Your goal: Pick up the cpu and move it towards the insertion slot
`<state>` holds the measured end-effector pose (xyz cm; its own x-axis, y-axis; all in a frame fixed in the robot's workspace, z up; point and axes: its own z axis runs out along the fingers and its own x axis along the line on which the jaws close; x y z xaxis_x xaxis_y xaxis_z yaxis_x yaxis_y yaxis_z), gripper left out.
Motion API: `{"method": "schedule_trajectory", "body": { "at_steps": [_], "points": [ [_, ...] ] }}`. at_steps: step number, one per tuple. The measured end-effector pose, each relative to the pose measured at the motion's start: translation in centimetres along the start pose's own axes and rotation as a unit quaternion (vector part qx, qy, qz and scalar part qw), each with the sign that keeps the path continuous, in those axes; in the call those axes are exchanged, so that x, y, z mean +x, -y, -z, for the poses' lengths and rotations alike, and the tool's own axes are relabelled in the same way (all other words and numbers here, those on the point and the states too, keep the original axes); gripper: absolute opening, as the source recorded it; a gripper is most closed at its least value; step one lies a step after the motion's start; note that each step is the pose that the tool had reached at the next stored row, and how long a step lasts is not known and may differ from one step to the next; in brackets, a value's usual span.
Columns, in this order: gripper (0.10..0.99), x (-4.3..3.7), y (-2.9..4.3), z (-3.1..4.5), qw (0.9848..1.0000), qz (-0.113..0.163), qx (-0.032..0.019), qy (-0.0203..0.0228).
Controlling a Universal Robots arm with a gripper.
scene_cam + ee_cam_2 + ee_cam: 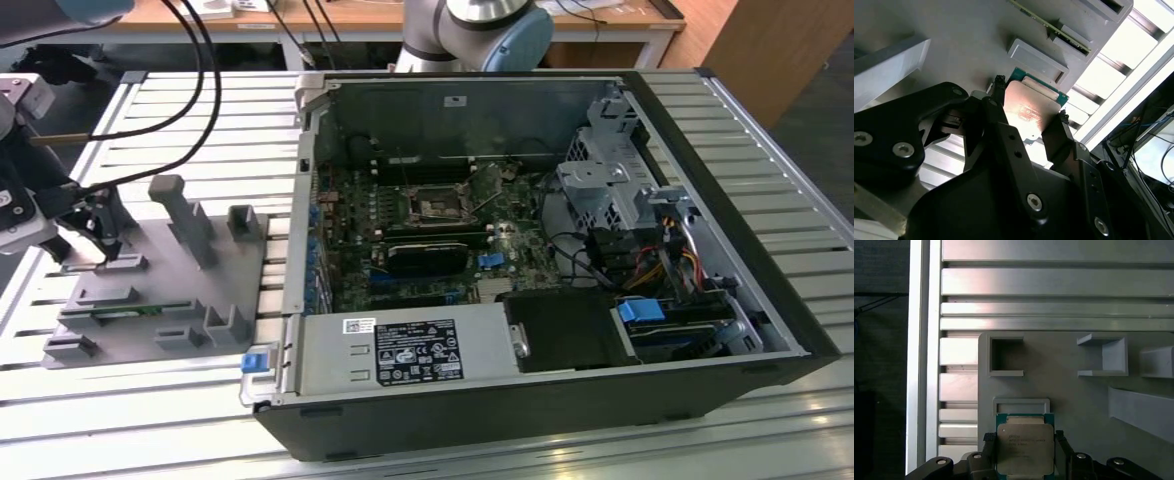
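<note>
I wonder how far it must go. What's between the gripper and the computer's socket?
In the exterior view, the gripper, gripping the chip, and the socket are parted by upright blocks on the grey tray and the case wall.

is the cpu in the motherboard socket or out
Out. The silvery square cpu sits in the gripper over the grey holder plate; the metal-framed socket looks empty.

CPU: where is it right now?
In both wrist views the cpu is clamped between the jaws, over the grey fixture plate at the exterior view's left, outside the computer case.
</note>
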<state>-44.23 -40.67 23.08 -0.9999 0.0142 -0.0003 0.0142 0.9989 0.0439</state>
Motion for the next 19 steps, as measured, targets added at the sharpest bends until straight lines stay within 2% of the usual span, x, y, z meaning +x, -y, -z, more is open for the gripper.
{"method": "schedule_trajectory", "body": {
  "at_steps": [13,19],
  "points": [
    [0.545,0.00,-0.12,0.38,1.0000,0.000,0.0000,0.0000],
    [0.545,0.00,-0.19,0.95,1.0000,0.000,0.0000,0.0000]
  ]
}}
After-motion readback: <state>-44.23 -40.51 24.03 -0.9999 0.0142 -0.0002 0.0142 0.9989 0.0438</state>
